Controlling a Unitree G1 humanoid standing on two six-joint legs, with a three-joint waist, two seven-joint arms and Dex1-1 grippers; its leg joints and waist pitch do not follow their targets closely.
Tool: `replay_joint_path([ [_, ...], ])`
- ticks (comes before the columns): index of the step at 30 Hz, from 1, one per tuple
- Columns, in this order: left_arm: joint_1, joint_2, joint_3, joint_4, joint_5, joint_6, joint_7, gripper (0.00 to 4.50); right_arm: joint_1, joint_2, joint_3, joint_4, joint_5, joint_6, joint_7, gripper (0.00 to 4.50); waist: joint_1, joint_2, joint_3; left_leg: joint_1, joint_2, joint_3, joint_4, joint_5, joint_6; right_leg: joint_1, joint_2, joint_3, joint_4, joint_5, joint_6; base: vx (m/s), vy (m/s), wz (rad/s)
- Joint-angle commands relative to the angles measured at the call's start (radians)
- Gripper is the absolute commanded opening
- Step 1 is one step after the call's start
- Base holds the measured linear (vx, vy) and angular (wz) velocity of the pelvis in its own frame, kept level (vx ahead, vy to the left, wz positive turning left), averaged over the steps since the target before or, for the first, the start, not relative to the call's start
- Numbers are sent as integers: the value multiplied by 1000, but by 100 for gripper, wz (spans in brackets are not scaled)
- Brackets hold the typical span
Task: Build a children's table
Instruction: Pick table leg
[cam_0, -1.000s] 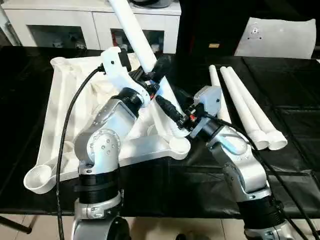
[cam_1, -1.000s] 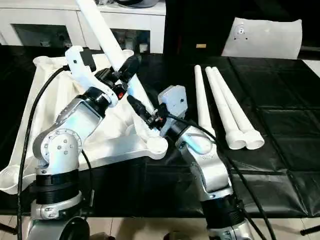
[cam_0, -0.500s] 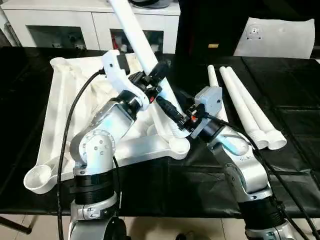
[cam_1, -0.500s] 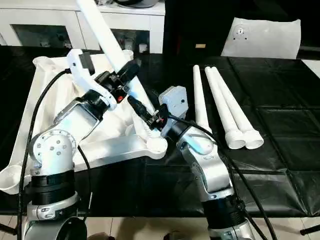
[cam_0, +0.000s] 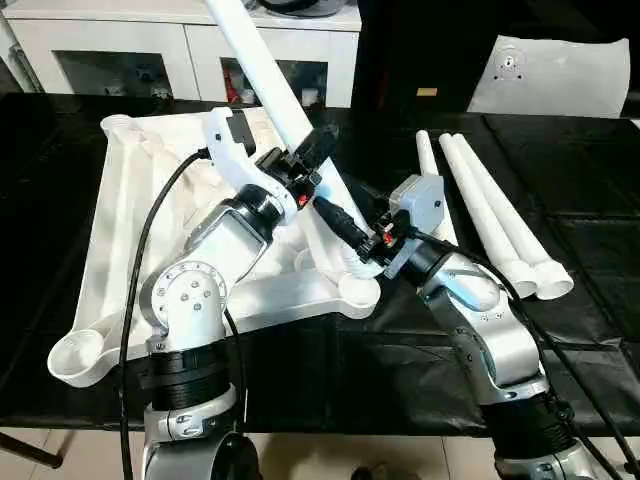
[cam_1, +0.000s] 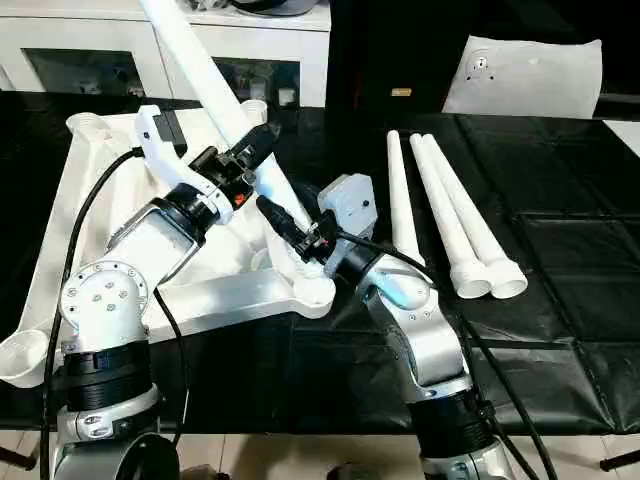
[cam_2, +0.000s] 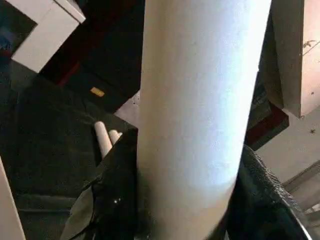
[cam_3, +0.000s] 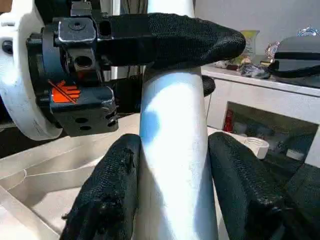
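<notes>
- Both grippers are clamped on the same white leg (cam_0: 262, 75), which rises at a slant from the near corner socket (cam_0: 357, 290) of the table top (cam_0: 130, 220).
- Left gripper (cam_0: 308, 158) grips the leg partway up its length, one black finger (cam_3: 175, 37) wrapped across the front of the shaft and the other behind it; in the left wrist view the shaft runs straight up between its two fingers (cam_2: 117, 200) with no gap on either side.
- Right gripper (cam_0: 352, 235) holds the leg lower down, just above the socket, its two black pads (cam_3: 107, 195) pressed against opposite sides of the shaft.
- Left gripper sits just above the right one on the leg, close but apart; the right wrist view looks up the shaft and sees the left gripper's finger crossing it.
- Beyond the left gripper, the leg's upper end leans up and away toward the white cabinets (cam_0: 120, 45) at the back and runs out of the head views.
- Under and behind both grippers, the table top lies upside down on the black table cover (cam_0: 590, 300), ribs up, with round sockets at its corners; the one nearest the robot's left side (cam_0: 78, 360) is open and lies a little back from the table's front edge.
- To the right of the right gripper, well apart from it, three more loose legs (cam_0: 495, 225) lie side by side on the black cover, wide ends toward the robot.
- Farther back on that side, a flat white panel (cam_0: 560, 75) stands leaning.
</notes>
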Motion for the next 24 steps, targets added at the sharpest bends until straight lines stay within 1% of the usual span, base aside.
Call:
replay_joint_path([
  [1, -2, 32, -50, -27, 49, -24, -27, 186, -20, 4, -21, 18, 19, -3, 2, 234, 1, -10, -81, -4, 31, 1, -60, 14, 92, 72, -61, 45, -64, -34, -203, 0, 0, 0],
  [2, -1, 50, -70, -27, 71, -32, -37, 185, -23, 5, -23, 21, 19, -3, 1, 248, 0, -10, -80, -3, 31, 1, -60, 17, 93, 70, -62, 45, -65, -37, -199, 0, 0, 0],
  [3, -2, 60, -82, -24, 86, -44, -43, 185, -26, 8, -27, 23, 31, 5, 8, 248, 0, -9, -80, -3, 32, 0, -60, 21, 92, 70, -62, 45, -63, -35, -199, 0, 0, 0],
  [4, -6, 63, -81, -20, 92, -54, -44, 185, -27, 9, -27, 21, 50, 18, 24, 254, 0, -8, -80, -2, 32, 1, -60, 21, 90, 70, -63, 45, -63, -33, -200, 0, 0, 0],
  [5, -11, 69, -84, -15, 101, -65, -50, 185, -27, 9, -27, 20, 55, 21, 29, 268, 1, -7, -82, -2, 32, 1, -58, 29, 89, 71, -62, 46, -60, -15, -205, 0, 0, 0],
  [6, -16, 81, -87, -9, 112, -75, -59, 185, -24, 12, -29, 15, 78, 40, 42, 283, 1, -7, -81, -3, 33, 1, -59, 32, 89, 72, -63, 46, -60, -2, -209, 0, 0, 0],
  [7, -18, 86, -89, -7, 116, -78, -63, 185, -22, 13, -30, 13, 84, 46, 46, 291, 2, -6, -82, -1, 32, 1, -59, 33, 91, 71, -62, 46, -59, 4, -212, 0, 0, 0],
  [8, -26, 105, -95, 5, 128, -86, -72, 185, -19, 12, -32, 9, 91, 57, 48, 301, 2, 2, -81, -2, 32, -1, -60, 26, 89, 72, -63, 45, -58, 1, -214, 0, 0, 0],
  [9, -29, 114, -99, 11, 133, -90, -76, 185, -18, 10, -33, 7, 89, 58, 45, 301, 1, 0, -81, -2, 31, 0, -60, 23, 86, 71, -61, 45, -61, -2, -212, 0, 0, 0],
  [11, -37, 135, -105, 26, 138, -98, -92, 185, -15, 4, -44, -8, 110, 80, 48, 326, 2, -2, -82, -1, 31, 0, -61, 23, 79, 73, -62, 45, -60, -4, -212, 0, 0, 0],
  [12, -40, 143, -106, 31, 139, -99, -102, 185, -15, 0, -52, -15, 120, 92, 48, 326, 2, -3, -82, -1, 31, 0, -61, 26, 77, 73, -61, 45, -59, -1, -212, 0, 0, 0],
  [13, -48, 168, -114, 40, 141, -95, -131, 185, -20, -18, -77, -43, 155, 143, 46, 336, 2, -5, -81, 2, 28, 2, -61, 25, 74, 72, -59, 46, -62, -1, -211, 0, 0, 0],
  [14, -52, 180, -119, 43, 143, -91, -145, 185, -23, -26, -91, -57, 175, 178, 41, 349, 5, -3, -82, 2, 30, 0, -62, 32, 73, 74, -59, 46, -58, 8, -209, 0, 0, 0],
  [15, -53, 183, -120, 45, 144, -91, -150, 185, -24, -29, -95, -61, 181, 188, 40, 358, 5, -2, -82, 2, 31, -1, -62, 36, 72, 73, -59, 46, -56, 13, -208, 0, 0, 0],
  [16, -57, 191, -123, 49, 141, -87, -165, 185, -33, -37, -111, -69, 209, 230, 39, 358, 3, -7, -83, 1, 32, 0, -61, 36, 71, 73, -60, 46, -57, 16, -209, 0, 0, 0],
  [17, -60, 197, -124, 53, 136, -80, -177, 185, -41, -46, -123, -73, 228, 260, 40, 379, 4, -5, -84, 0, 29, 0, -61, 43, 71, 75, -61, 46, -55, 22, -213, 0, 0, 0],
  [18, -63, 206, -122, 58, 123, -62, -190, 185, -52, -61, -137, -76, 242, 289, 42, 386, 4, -9, -84, 0, 29, 2, -61, 43, 71, 75, -60, 46, -56, 19, -213, 0, 0, 0],
  [19, -66, 215, -122, 62, 114, -49, -203, 185, -60, -74, -147, -77, 253, 314, 45, 393, 5, -9, -85, 0, 27, 2, -60, 46, 70, 75, -60, 46, -55, 17, -215, 0, 0, 0],
  [20, -71, 243, -134, 70, 97, -34, -256, 185, -73, -116, -149, -78, 266, 349, 81, 396, 5, -9, -83, 0, 26, 3, -60, 42, 67, 75, -60, 46, -57, 4, -215, 0, 0, 0],
  [21, -73, 250, -137, 72, 93, -30, -270, 185, -77, -128, -149, -78, 270, 359, 91, 398, 7, -9, -82, 0, 24, 3, -60, 32, 63, 76, -59, 45, -59, -23, -209, 0, 0, 0],
  [22, -83, 266, -139, 81, 68, -16, -313, 185, -85, -167, -145, -83, 292, 395, 136, 398, 8, -8, -82, 1, 25, 4, -60, 29, 62, 75, -60, 46, -60, -30, -207, 0, 0, 0],
  [23, -93, 274, -139, 87, 49, -6, -338, 185, -88, -188, -145, -92, 318, 426, 166, 398, 10, -11, -82, 0, 25, 6, -59, 26, 62, 76, -61, 47, -60, -38, -208, 0, 0, 0],
  [24, -96, 277, -141, 89, 45, -4, -348, 185, -90, -195, -145, -94, 329, 439, 177, 398, 10, -16, -83, 0, 25, 6, -59, 29, 66, 77, -60, 46, -61, -35, -210, 0, 0, 0],
])
